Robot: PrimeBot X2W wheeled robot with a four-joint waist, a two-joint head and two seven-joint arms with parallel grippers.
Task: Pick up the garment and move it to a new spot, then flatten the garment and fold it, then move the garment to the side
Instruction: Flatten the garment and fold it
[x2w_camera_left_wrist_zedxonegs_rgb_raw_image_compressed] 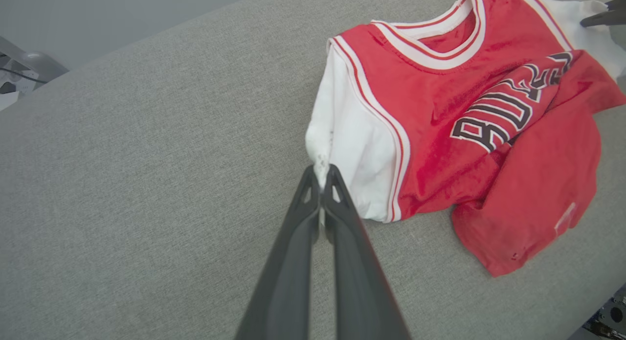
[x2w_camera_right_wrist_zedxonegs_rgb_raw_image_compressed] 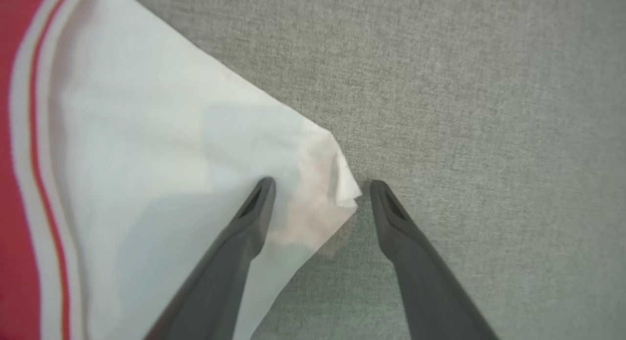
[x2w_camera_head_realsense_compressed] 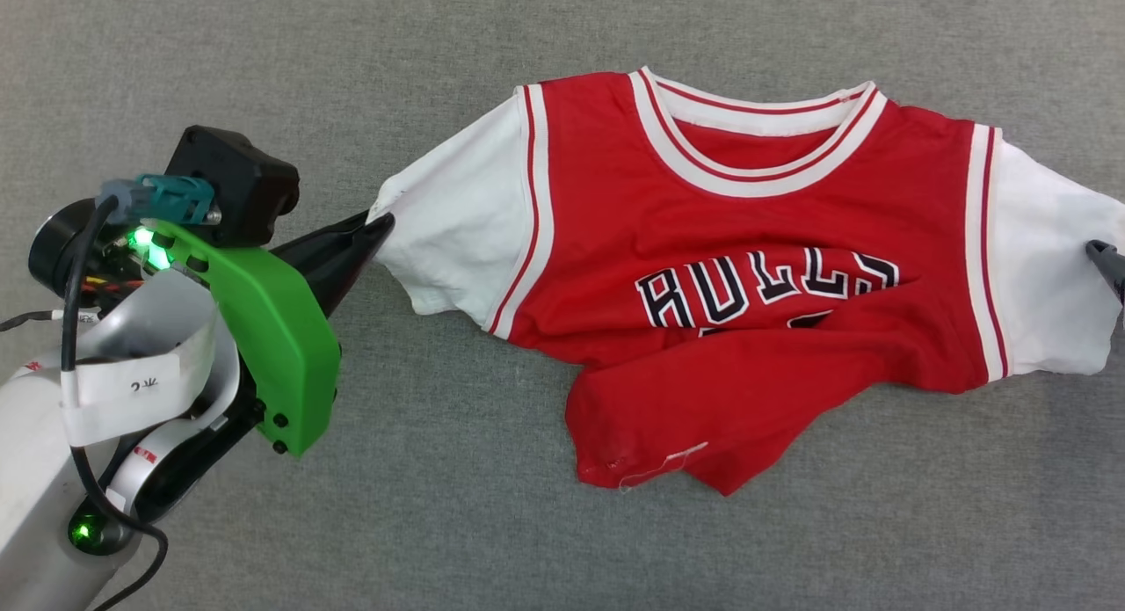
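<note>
Left hand (x2w_camera_left_wrist_zedxonegs_rgb_raw_image_compressed: 322,172) — red garment (x2w_camera_head_realsense_compressed: 747,198), perhaps half-folded

The garment (x2w_camera_head_realsense_compressed: 747,268) has its red hem folded up over the front, hiding whatever is printed beneath the black lettering. In the head view the right tool (x2w_camera_head_realsense_compressed: 1107,261) is cut off by the edge, leaving just a dark tip.

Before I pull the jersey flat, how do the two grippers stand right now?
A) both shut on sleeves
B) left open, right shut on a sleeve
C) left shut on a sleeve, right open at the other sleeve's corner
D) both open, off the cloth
C: the left gripper has its fingers pinched on the jersey at a white sleeve's edge, while the right gripper has its fingers apart around the other sleeve's corner.
</note>
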